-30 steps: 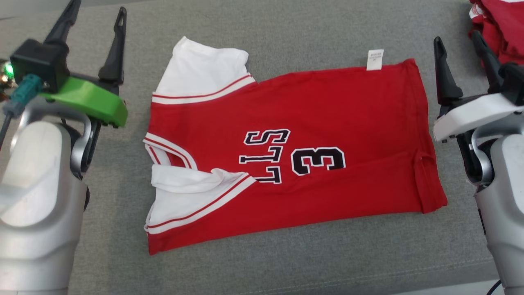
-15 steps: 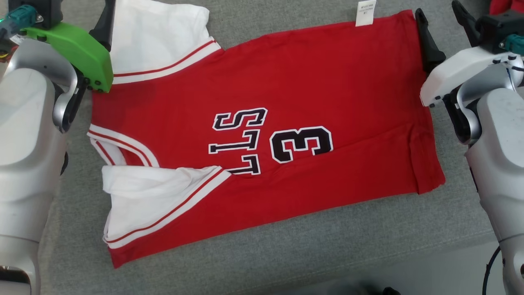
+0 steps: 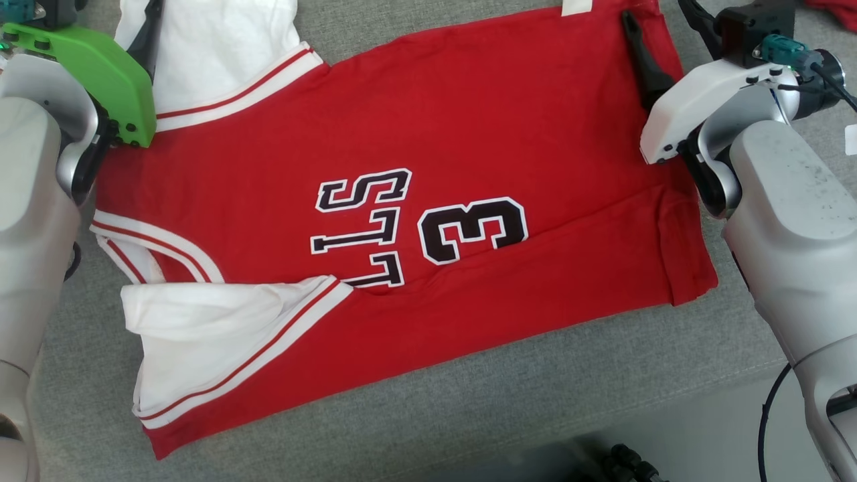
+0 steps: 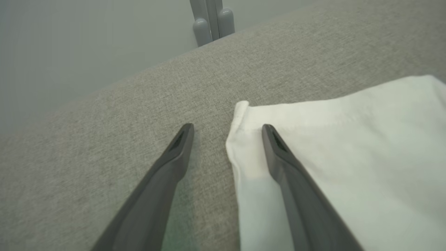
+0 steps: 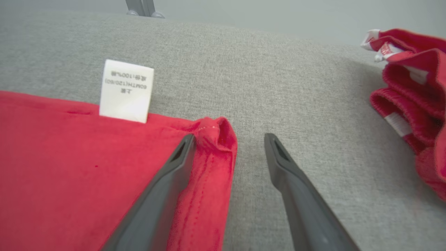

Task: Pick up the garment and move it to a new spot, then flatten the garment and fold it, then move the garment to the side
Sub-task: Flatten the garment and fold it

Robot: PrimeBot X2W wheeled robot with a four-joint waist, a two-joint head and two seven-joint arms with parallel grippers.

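The garment [image 3: 415,120] is a red jersey with white sleeves and black "3" lettering, lying flat on the grey cushioned surface [image 3: 469,415]. The near white sleeve [image 3: 201,335] is folded in over the body. My left gripper [image 4: 227,130] is open at the far left, one finger over the far white sleeve's corner [image 4: 331,139] and the other over bare fabric. My right gripper [image 5: 230,139] is open at the far right, straddling the far hem corner [image 5: 216,134] beside the white care label [image 5: 126,90].
A second pile of red clothing [image 5: 411,101] lies to the right of my right gripper. The surface's front edge [image 3: 703,395] runs along the bottom right, with floor and dark cables [image 3: 629,462] below. A grey post [image 4: 212,21] stands behind the far edge.
The head camera has dipped and closed in, so the jersey looks larger. Both grippers have come in from beside the jersey to its far corners, still open.
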